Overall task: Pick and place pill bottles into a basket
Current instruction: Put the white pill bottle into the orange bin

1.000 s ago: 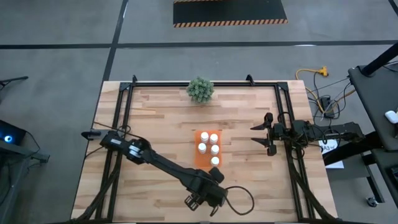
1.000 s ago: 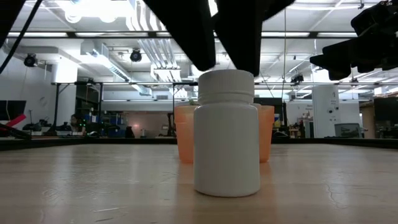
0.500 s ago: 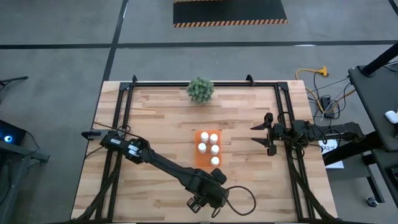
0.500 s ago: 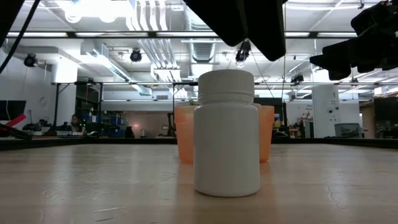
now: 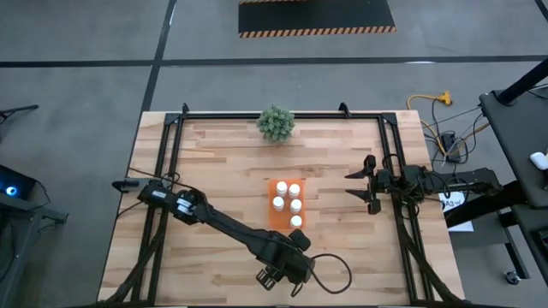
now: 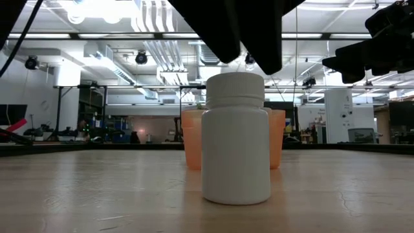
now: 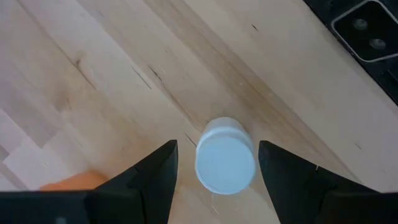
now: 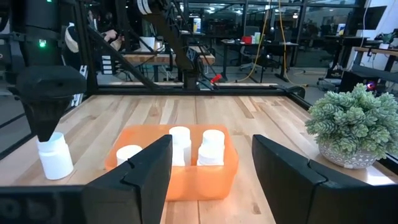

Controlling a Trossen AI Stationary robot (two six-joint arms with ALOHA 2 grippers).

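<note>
Left gripper point(image 7: 214, 163) is positioned directly above a lone pill bottle point(image 7: 225, 163) near the front edge of the desk point(image 5: 205, 171), approx. mid-width. Fingers are spread, one each side of the bottle cap, with clear gaps on both sides; no contact with the bottle. In the low view the bottle point(image 6: 236, 138) stands upright on the desk, with the dark gripper body overhead and clear of the cap. In the high view the bottle itself is hidden under the left gripper point(image 5: 282, 272).

Basket point(image 5: 274, 216): orange, approx. desk centre, long side running front to back. It sits behind the lone bottle and apart from it; low view shows its orange walls point(image 6: 191, 139) behind the bottle. It holds five bottles in two rows: back left point(image 5: 281, 186), back right point(image 5: 294, 189), middle left point(image 5: 278, 203), middle right point(image 5: 296, 205), front right point(image 5: 295, 221). Front-left slot is unfilled.

Right gripper point(image 5: 354, 186) hangs near the right edge of the desk, pointed toward the basket and well apart from it. Fingers are spread, holding nothing.

A green plant point(image 5: 276, 122) stands at the back edge of the desk, approx. mid-width, well apart from the basket.
</note>
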